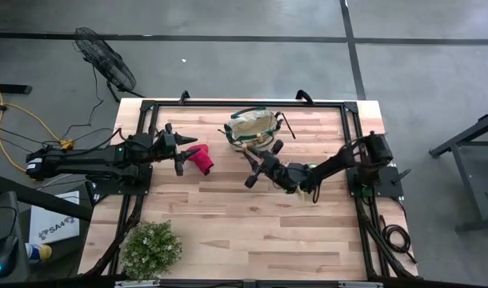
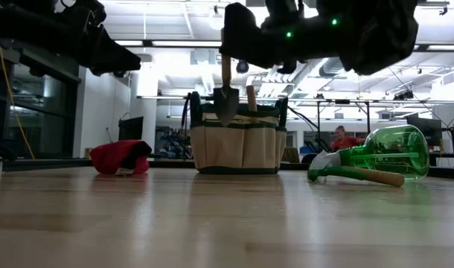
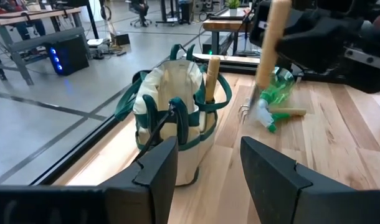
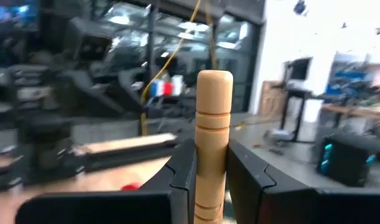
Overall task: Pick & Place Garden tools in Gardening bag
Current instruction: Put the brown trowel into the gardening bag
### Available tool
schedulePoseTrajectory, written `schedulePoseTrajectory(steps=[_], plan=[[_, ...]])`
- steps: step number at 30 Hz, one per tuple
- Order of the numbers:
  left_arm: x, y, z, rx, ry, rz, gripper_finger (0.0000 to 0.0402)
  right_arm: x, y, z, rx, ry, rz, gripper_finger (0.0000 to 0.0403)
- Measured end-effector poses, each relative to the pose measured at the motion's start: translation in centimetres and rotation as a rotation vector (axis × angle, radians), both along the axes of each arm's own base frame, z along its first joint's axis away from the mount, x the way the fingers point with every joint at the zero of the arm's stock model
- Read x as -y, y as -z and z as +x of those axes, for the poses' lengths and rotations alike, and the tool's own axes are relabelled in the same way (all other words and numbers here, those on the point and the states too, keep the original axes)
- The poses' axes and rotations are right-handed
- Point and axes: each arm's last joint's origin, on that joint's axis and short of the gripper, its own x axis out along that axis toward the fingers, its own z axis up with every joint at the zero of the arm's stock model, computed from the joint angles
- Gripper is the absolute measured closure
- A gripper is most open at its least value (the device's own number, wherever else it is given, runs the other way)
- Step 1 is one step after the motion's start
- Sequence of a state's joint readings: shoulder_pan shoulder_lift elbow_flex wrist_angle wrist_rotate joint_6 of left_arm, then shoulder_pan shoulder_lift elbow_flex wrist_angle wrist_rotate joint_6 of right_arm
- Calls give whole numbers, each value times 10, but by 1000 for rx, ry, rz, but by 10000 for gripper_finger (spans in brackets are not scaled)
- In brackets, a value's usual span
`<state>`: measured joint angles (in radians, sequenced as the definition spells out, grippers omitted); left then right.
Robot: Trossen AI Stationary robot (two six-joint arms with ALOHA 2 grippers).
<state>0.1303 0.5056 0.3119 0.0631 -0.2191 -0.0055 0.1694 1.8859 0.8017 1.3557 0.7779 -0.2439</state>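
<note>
We have the right end effector [image 4: 210, 180] clamped on a wooden handle, and in the low view a trowel [image 2: 226, 100] hangs blade-down from it, well clear of the counter [image 1: 252, 224]. From above, this end effector [image 1: 262, 162] sits just short of the gardening bag [image 1: 252, 128], on the side toward the middle of the counter.

The bag stands upright near the far edge, and one wooden handle [image 3: 212, 78] already pokes out of it. So here is how we judge the step: keep the trowel vertical, carry it over the rim, and lower the blade into the open mouth, clear of that standing handle and the loop handles. Let go only once the blade is well inside, or the soft fabric may fold.

Over on the left, the left end effector [image 1: 178, 154] hovers with its fingers [image 3: 274, 174] apart and empty, beside the soft red fabric item [image 1: 201, 158] lying on the counter. The green sprayer [image 2: 383, 156] and another wooden-handled tool [image 2: 372, 176] lie beside the bag, toward the right arm.

Room? The middle of the counter is bare, the bushy plant [image 1: 150, 250] sits far off at a near corner, and the bag is close to the far frame rail [image 1: 324, 104], so we approach from the near side.
</note>
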Motion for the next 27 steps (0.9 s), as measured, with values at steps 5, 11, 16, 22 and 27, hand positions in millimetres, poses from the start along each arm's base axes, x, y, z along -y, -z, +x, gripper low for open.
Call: schedulePoseTrajectory(steps=[5, 11, 16, 22, 27], plan=[[0, 0, 0, 0, 0, 0, 231, 6, 2, 1, 15, 40, -69, 352], [0, 0, 0, 0, 0, 0, 231, 19, 2, 2, 9, 67, -87, 352], [0, 0, 0, -1, 1, 0, 231, 29, 1, 3, 11, 68, -96, 352], [0, 0, 0, -2, 1, -1, 231, 39, 2, 4, 0, 87, -106, 352], [0, 0, 0, -2, 2, -1, 231, 45, 2, 4, 3, 58, -124, 352]])
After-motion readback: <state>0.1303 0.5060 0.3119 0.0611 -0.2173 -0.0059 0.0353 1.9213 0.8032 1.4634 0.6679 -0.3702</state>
